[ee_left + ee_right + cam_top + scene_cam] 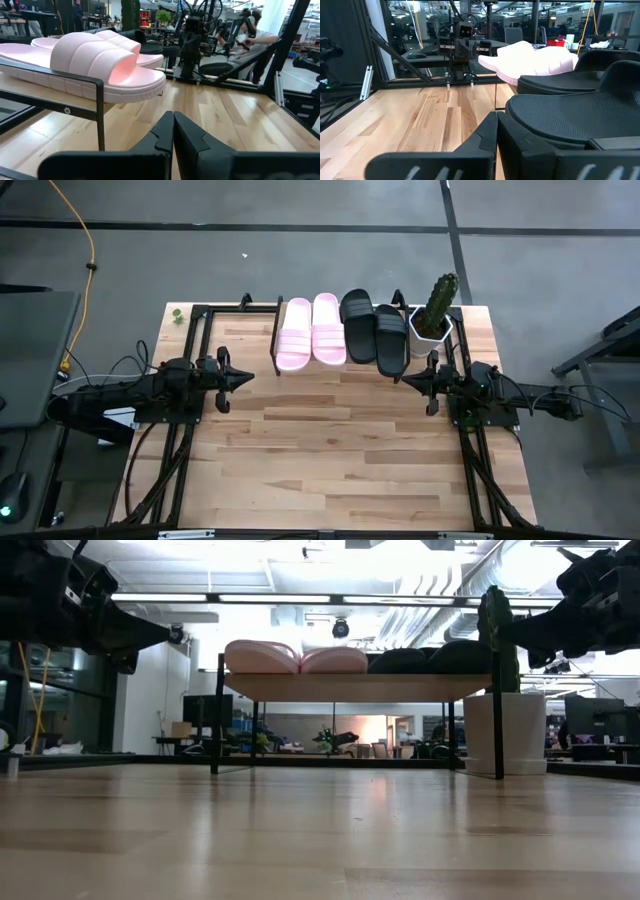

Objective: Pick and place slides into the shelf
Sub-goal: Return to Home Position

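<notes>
Two pale pink slides (310, 332) and two black slides (375, 335) lie side by side, soles down, on the shelf (355, 687) at the table's far edge. The shelf stands on thin dark legs. My left gripper (248, 377) hovers shut at the table's left, just left of the shelf's near corner; its wrist view shows the nearest pink slide (100, 65) ahead. My right gripper (405, 379) hovers shut at the table's right, close to the near end of the rightmost black slide (580, 112). Neither touches anything.
A potted cactus (435, 310) in a white pot stands at the shelf's right end, near my right arm. Dark frame rails (185, 345) run along the table's left and right sides. Bare wooden tabletop (330, 440) spreads toward the near edge.
</notes>
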`<state>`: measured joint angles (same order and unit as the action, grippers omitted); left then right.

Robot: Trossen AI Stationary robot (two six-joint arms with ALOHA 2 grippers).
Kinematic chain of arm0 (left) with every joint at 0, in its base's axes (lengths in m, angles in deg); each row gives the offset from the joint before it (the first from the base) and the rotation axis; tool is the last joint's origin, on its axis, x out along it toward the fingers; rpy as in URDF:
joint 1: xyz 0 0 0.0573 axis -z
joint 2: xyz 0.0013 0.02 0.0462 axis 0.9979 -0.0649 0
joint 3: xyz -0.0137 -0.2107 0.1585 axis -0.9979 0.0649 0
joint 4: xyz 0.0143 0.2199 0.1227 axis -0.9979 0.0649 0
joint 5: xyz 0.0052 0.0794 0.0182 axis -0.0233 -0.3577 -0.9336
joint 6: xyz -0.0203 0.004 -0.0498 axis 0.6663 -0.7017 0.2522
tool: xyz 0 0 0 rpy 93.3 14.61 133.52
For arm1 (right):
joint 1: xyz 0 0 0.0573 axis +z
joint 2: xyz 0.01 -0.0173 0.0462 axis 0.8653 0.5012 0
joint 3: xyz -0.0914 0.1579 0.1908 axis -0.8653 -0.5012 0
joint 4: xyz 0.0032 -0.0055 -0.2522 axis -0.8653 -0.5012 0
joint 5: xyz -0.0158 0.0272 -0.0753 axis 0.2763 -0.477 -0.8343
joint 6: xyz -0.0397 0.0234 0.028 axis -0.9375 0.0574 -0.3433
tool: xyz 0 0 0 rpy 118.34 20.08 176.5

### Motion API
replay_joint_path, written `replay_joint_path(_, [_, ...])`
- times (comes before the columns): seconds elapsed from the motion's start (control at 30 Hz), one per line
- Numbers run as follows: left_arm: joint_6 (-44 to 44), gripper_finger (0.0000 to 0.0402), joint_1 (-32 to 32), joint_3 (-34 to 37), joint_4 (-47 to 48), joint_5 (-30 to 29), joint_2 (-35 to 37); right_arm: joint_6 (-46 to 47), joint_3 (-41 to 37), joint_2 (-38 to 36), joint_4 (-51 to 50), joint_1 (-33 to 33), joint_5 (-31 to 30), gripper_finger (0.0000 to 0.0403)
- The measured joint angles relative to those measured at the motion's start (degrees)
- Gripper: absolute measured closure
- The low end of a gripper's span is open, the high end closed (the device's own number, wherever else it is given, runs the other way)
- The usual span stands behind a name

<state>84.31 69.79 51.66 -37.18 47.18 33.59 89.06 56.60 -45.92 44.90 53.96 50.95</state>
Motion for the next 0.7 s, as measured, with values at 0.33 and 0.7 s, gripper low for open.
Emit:
replay_joint_path(0.33, [0.0, 0.0401, 0.0, 0.0, -0.02, 0.0, 0.0, 7.98, 0.02, 0.0, -0.06, 0.0, 0.13, 0.0402])
replay_joint_path(0.7, [0.0, 0.0401, 0.0, 0.0, -0.02, 0.0, 0.0, 8.96, 0.02, 0.0, -0.04, 0.0, 0.15, 0.0402])
